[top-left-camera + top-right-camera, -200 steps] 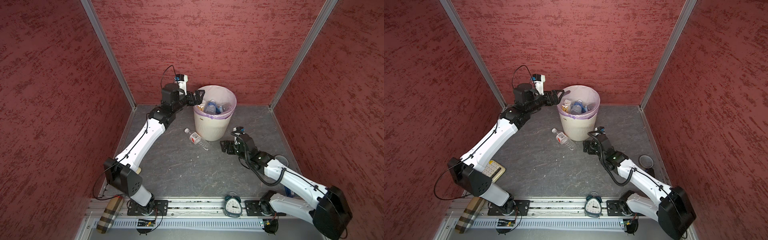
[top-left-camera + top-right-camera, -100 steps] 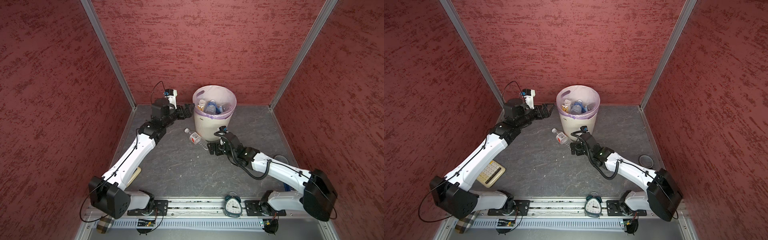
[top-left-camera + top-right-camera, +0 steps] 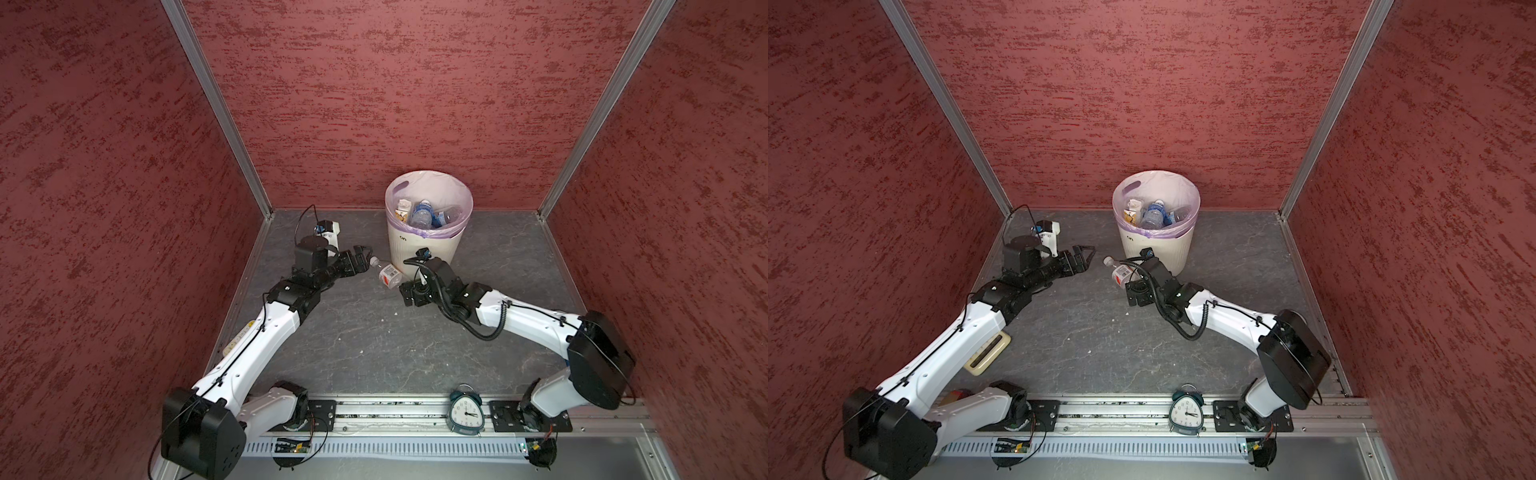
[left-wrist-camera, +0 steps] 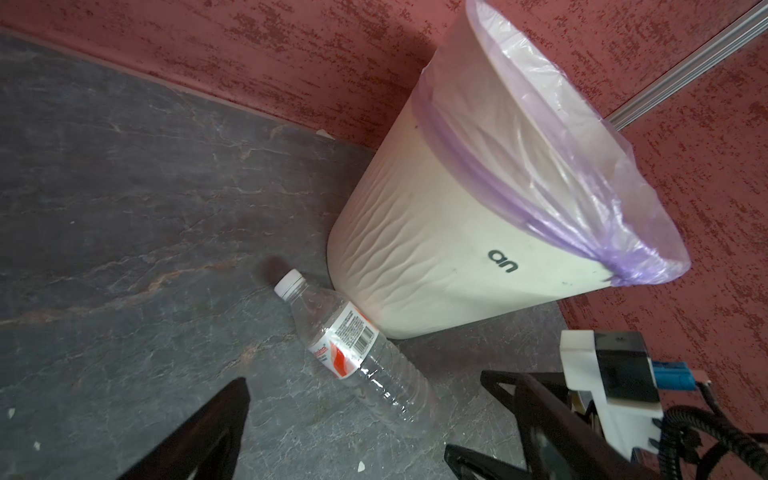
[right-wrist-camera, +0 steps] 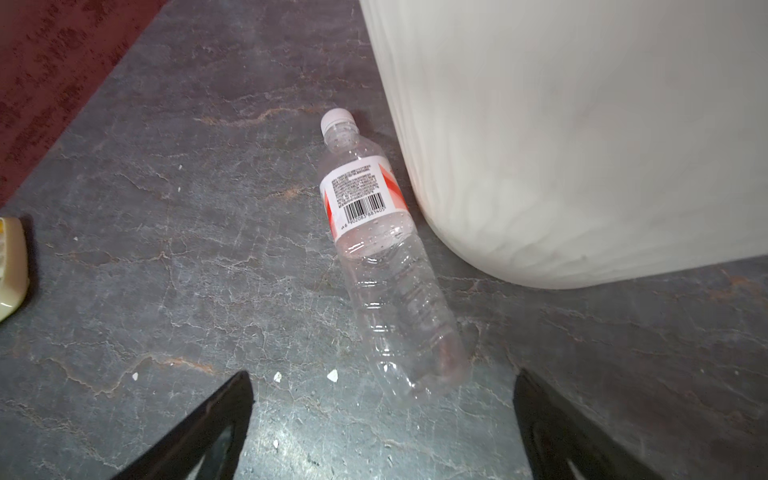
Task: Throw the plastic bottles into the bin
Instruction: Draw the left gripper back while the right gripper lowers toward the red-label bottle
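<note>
Bin (image 3: 436,247) stands at the far middle of the grey floor, close to the back wall, its lilac liner (image 4: 540,166) folded over the rim. Inside lie several bottles: a clear one with a blue label (image 3: 422,214) near the middle, a white-orange one (image 3: 402,210) at the left, and more clear plastic toward the right, too jumbled to count.

One bottle (image 3: 388,274) is on the floor outside the bin. It lies on its side at the bin's near-left foot, close against the wall there, though whether it touches I cannot tell. It is clear, with a white cap (image 5: 337,116) and a red-white label with a barcode (image 5: 363,195). The cap points left, toward the left gripper.

The left gripper (image 3: 1090,259) hangs well above the floor, just left of that cap, its jaws spread wide and holding nothing. The right gripper (image 5: 382,386) sits just near and right of the bottle's base, jaws also wide apart and empty — the base lies just beyond its fingertips (image 5: 232,399).

A clock (image 3: 465,411) stands on the near rail between the arm bases, and a cream keypad (image 3: 988,353) lies at the near left, partly under the left arm.
</note>
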`<move>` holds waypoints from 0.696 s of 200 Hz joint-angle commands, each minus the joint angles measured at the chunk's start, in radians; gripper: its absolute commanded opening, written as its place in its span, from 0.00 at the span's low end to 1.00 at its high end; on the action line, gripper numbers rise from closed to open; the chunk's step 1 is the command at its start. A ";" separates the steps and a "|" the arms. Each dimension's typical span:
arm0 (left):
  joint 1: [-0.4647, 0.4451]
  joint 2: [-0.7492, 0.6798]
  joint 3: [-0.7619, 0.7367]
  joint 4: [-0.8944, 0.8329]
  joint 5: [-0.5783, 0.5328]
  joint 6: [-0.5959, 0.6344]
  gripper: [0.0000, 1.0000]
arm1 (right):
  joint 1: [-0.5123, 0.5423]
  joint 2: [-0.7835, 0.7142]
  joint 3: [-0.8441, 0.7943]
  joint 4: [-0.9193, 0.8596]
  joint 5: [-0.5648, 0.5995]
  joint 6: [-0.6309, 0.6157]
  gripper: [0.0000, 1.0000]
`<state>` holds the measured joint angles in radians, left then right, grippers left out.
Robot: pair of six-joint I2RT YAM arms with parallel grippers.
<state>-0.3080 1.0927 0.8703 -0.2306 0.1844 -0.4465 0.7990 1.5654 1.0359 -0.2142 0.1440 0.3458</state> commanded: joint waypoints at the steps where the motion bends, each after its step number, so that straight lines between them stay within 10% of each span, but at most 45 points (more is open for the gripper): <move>1: 0.021 -0.051 -0.073 -0.023 0.026 -0.030 0.99 | 0.009 0.041 0.052 -0.024 0.018 -0.039 0.99; 139: 0.038 -0.239 -0.367 -0.078 0.067 -0.121 1.00 | 0.010 0.305 0.275 -0.114 0.034 -0.095 0.99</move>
<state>-0.2798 0.8658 0.5163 -0.2920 0.2504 -0.5655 0.8024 1.8511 1.2709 -0.2897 0.1440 0.2687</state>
